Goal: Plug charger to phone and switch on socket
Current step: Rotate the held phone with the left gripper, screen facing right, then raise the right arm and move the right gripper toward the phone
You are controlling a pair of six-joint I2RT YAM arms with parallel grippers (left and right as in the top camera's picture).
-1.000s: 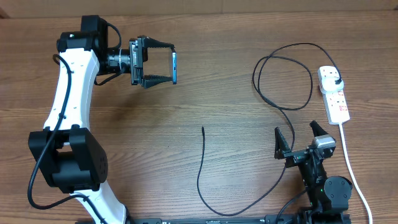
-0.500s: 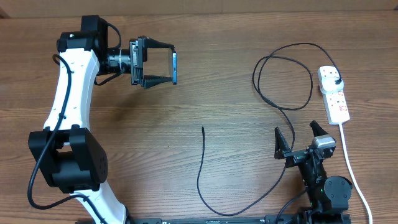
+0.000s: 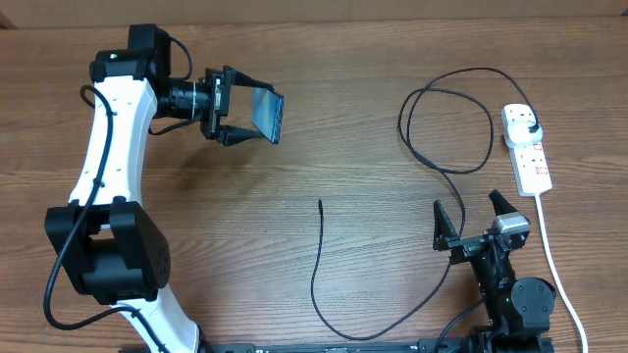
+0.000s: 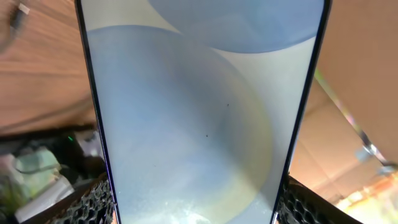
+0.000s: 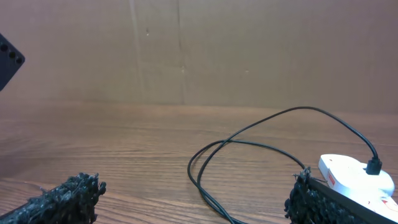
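Trouble spots first. The phone (image 3: 269,113) is up at the far left, tilted, pinched only by its long edges. If those edges slide on the pads while the arm swings it around, it twists or drops. It looks lifted clear of the table (image 3: 324,88), though the overhead view can't confirm that.

The charger (image 3: 316,265) lies loose. Its bare tip (image 3: 320,202) sits mid-table, well apart from the phone, thin and flat on the wood. A pinch that lands slightly off will flick it aside. Its other end is plugged into the socket (image 3: 531,165), so a hard pull on the cable could drag the socket or tighten the loops beside it. Which end of the phone has the port, I can't tell, and a wrong guess means the tip meets a blank edge.

Now the claws. The left claw (image 3: 257,116) is spread fairly wide but clamped across the phone's width, and its wrist view shows the screen filling the frame with fingers (image 4: 81,202) at both sides. The right claw (image 3: 474,218) stands fully spread at the near right. It holds nothing and touches nothing, with the cable passing just beside it.
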